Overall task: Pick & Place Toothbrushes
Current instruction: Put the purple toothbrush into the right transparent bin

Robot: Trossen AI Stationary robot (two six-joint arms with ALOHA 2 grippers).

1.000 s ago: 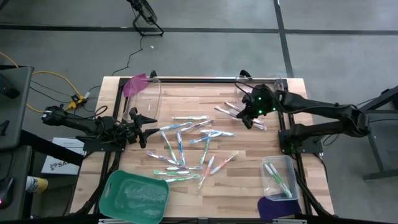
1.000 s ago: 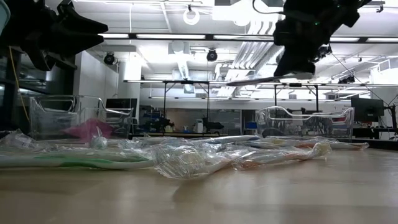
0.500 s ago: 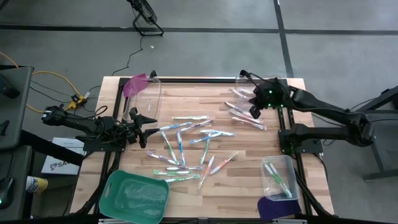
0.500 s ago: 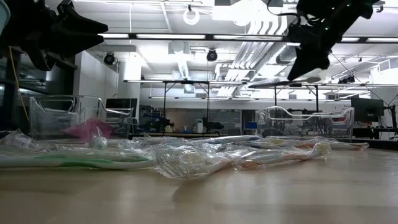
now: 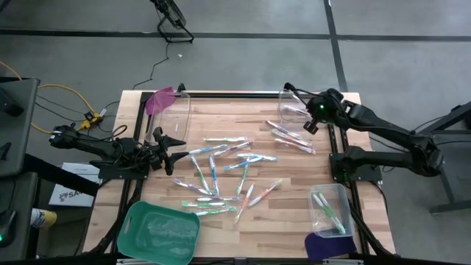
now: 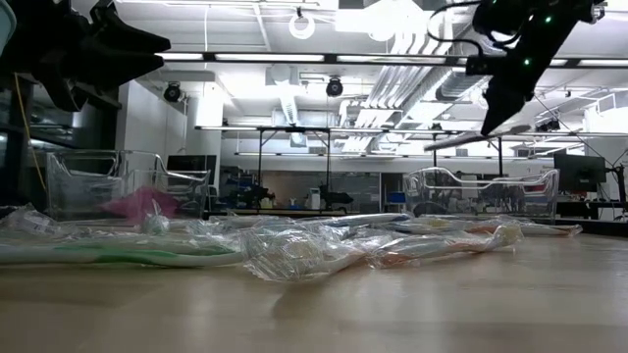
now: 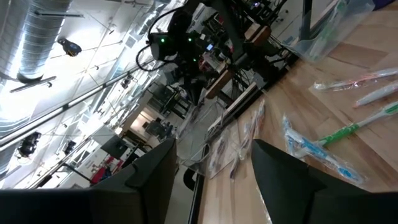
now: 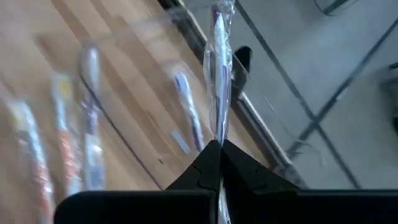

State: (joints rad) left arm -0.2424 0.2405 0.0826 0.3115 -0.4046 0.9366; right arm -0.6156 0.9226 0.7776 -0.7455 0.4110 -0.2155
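Seemingly right claw [image 8: 217, 144] pinching toothbrush [image 8: 219, 74]

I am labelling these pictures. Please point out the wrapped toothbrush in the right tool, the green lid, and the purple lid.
wrapped toothbrush [image 8: 219, 74], right wrist view, mid-shaft
green lid [image 5: 160, 231], high view, centre
purple lid [image 5: 324, 247], high view, centre

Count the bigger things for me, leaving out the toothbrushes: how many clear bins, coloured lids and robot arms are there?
Clear bins: 3
Coloured lids: 3, pink, green, purple
Robot arms: 2, left, right
Total: 8
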